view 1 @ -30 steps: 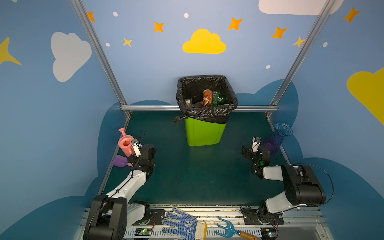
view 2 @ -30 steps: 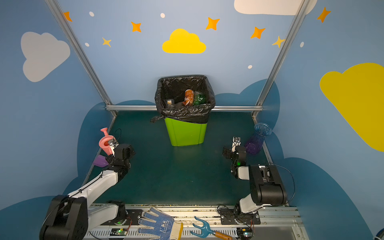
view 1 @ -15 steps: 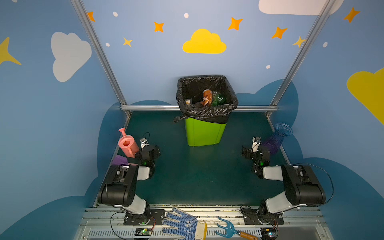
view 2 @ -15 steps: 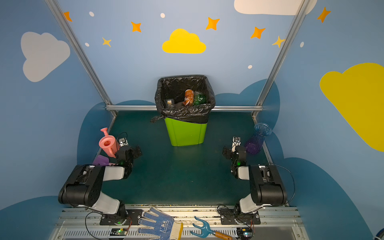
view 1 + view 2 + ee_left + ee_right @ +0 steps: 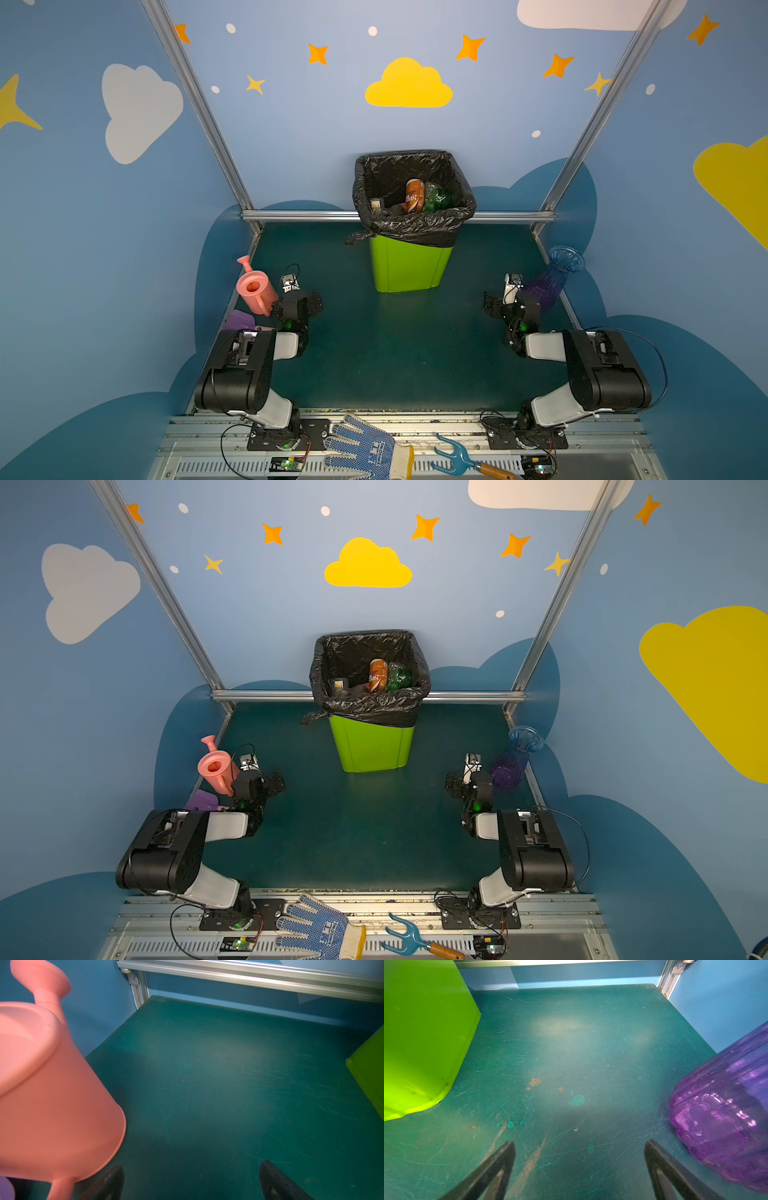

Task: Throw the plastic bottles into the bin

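Observation:
The lime-green bin (image 5: 409,266) (image 5: 370,746) with its black bag stands at the back middle of the green floor. Inside it lie plastic bottles: an orange-brown one (image 5: 414,195) (image 5: 377,675) and a green one (image 5: 436,198) (image 5: 399,677). My left gripper (image 5: 308,301) (image 5: 192,1165) rests low at the left, open, with only bare floor between its fingers. My right gripper (image 5: 494,305) (image 5: 579,1142) rests low at the right, open and empty too. The bin's wall shows at the edge of the left wrist view (image 5: 369,1076) and the right wrist view (image 5: 425,1032).
A pink watering can (image 5: 255,289) (image 5: 52,1095) stands right beside the left gripper. A purple ribbed vase (image 5: 552,278) (image 5: 726,1115) leans by the right gripper. A purple object (image 5: 241,320) lies by the left wall. A blue dotted glove (image 5: 365,449) and a blue hand fork (image 5: 457,457) lie on the front rail.
The left arm has drawn back from its stretched pose and folded down beside the watering can. The right arm has not moved. Both grippers stayed open.

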`<state>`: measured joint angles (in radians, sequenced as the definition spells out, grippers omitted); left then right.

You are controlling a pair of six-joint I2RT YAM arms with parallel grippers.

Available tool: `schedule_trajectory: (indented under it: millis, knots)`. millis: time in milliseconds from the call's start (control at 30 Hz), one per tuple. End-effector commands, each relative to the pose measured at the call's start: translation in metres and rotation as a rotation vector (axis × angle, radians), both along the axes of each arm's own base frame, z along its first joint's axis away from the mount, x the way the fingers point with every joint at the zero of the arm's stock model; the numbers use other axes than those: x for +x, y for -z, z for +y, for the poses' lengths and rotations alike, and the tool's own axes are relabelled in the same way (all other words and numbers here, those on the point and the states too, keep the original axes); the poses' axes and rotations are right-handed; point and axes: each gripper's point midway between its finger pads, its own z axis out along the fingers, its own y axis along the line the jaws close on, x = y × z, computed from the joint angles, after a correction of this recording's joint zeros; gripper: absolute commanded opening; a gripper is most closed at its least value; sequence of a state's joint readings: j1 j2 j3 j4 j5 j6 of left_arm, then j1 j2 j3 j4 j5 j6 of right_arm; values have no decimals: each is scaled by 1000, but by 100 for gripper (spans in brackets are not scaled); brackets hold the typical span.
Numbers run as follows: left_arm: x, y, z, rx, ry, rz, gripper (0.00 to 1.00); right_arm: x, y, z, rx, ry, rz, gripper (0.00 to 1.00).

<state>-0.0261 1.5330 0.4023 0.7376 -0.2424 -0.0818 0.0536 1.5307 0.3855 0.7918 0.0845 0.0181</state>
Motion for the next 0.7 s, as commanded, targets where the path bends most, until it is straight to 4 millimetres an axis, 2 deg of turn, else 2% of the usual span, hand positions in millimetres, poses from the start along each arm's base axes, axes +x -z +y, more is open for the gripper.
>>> schedule_trajectory:
  millis: [0,667]
  knots:
    - [6,-12,0,7,9,-32,100,6,-15,1,1,-10,-44,98]
    - [6,-13,0,7,9,-34,100,6,-15,3,-3,-15,-41,98]
